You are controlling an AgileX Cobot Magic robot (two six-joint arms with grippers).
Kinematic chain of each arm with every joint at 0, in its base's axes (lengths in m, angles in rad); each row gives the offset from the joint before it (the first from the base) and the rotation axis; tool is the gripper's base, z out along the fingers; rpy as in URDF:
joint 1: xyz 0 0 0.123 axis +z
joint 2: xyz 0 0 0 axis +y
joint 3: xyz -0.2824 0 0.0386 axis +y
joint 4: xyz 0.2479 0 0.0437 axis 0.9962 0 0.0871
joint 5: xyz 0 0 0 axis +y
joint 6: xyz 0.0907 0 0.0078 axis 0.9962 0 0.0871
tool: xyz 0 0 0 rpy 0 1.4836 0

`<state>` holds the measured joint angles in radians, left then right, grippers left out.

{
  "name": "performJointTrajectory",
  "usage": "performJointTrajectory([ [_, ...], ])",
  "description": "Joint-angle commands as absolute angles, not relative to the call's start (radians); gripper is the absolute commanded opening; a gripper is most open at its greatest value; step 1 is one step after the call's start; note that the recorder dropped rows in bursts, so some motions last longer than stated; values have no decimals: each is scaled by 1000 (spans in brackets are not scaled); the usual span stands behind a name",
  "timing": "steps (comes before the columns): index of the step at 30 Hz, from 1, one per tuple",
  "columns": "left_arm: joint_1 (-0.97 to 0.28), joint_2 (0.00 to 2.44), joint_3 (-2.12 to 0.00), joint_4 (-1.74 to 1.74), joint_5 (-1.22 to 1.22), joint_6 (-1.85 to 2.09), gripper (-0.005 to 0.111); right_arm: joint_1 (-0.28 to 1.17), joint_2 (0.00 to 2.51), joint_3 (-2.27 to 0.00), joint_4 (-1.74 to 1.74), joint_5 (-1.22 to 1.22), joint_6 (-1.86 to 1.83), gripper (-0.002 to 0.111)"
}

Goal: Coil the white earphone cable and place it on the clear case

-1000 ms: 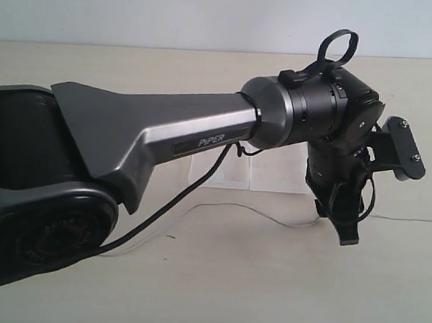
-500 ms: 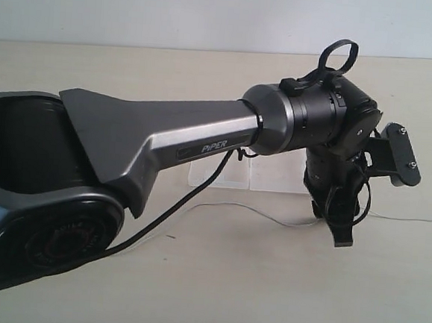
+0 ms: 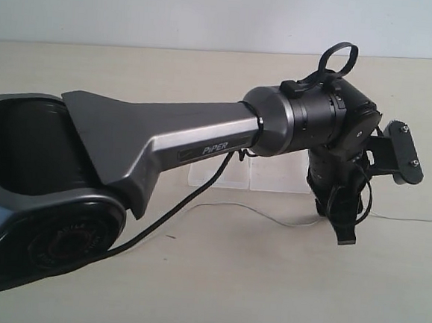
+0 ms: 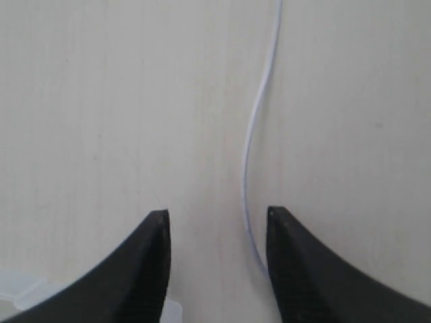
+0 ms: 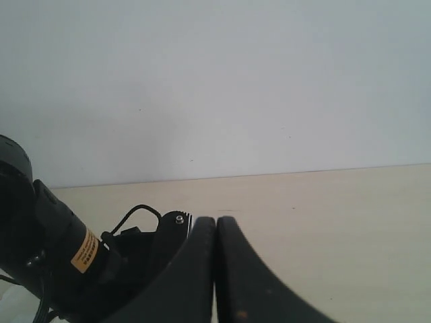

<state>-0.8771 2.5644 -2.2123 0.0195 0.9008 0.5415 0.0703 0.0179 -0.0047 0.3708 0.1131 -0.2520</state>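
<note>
Left tool hangs tip-down just over the counter, jaws parted and grasping nothing. The white earphone cable lies loose on the counter between its fingers, close beside one.

From the left, the grey forearm fills the near view, and a black arm lead sags below it. Beyond them the clear case lies flat, its far edge hidden by the arm, its long axis left to right. Just nearer, the cable runs left to right in a shallow wave, passes under the tool and leaves at the right edge.

Since a second ago the forearm has slid slightly rightward; cable and case lie as before.

Right tool is clenched, nothing between its fingers.
</note>
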Motion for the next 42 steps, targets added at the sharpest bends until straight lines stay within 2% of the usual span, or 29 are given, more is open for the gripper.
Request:
performJointTrajectory([
  [1, -874, 2572, -2212, 27, 902, 545, 43, 64, 11, 0, 369, 110, -260, 0],
  [3, -874, 2572, -2212, 27, 904, 545, 35, 64, 11, 0, 369, 110, -260, 0],
  [7, -874, 2572, -2212, 27, 911, 545, 3, 64, 11, 0, 369, 110, -260, 0],
  [8, -874, 2572, -2212, 27, 911, 548, 0, 64, 11, 0, 369, 110, -260, 0],
  [17, -874, 2539, -2212, 27, 928, 541, 0, 64, 11, 0, 369, 110, -260, 0],
  [42, -880, 2034, -2208, 20, 1008, 428, 0, 64, 11, 0, 369, 110, -260, 0],
])
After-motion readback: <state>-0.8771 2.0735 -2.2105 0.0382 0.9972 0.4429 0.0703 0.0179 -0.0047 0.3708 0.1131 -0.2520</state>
